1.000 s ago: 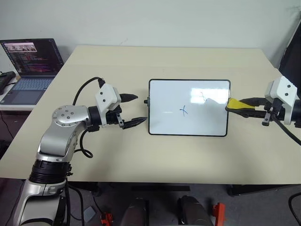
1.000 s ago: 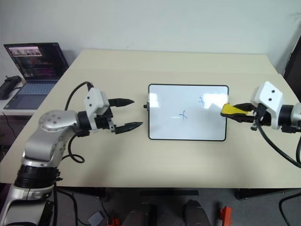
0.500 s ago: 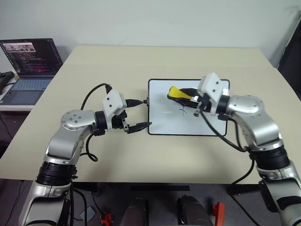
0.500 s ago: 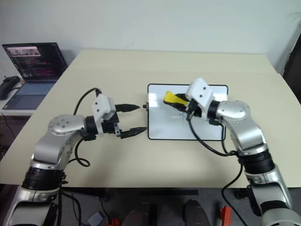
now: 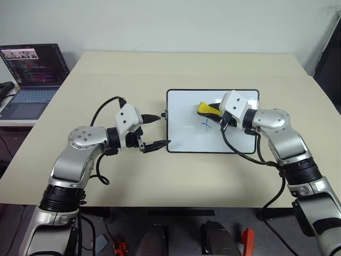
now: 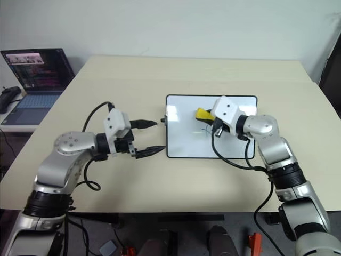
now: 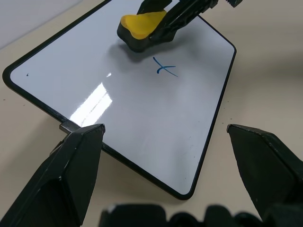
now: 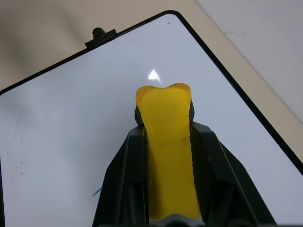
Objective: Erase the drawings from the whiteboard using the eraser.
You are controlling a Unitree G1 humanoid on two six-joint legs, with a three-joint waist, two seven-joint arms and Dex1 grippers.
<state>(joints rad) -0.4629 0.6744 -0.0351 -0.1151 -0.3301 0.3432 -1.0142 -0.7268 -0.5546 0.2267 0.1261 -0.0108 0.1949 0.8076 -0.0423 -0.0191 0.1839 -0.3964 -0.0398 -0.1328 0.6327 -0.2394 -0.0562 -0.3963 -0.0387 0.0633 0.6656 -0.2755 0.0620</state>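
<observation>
One blue cross (image 7: 165, 70) marks the glossy whiteboard (image 7: 142, 123).

Bright, even light; whiteboard (image 7: 142, 109) glare.

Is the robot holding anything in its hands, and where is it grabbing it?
The right gripper pinches the yellow eraser by its long sides near the back end, over the whiteboard. The left gripper is open and holds nothing.

The right pincer (image 6: 209, 116) is clamping the eraser (image 6: 203, 113) over the whiteboard (image 6: 184, 144); the left pincer (image 6: 151, 137) is gaping beside it.
</observation>
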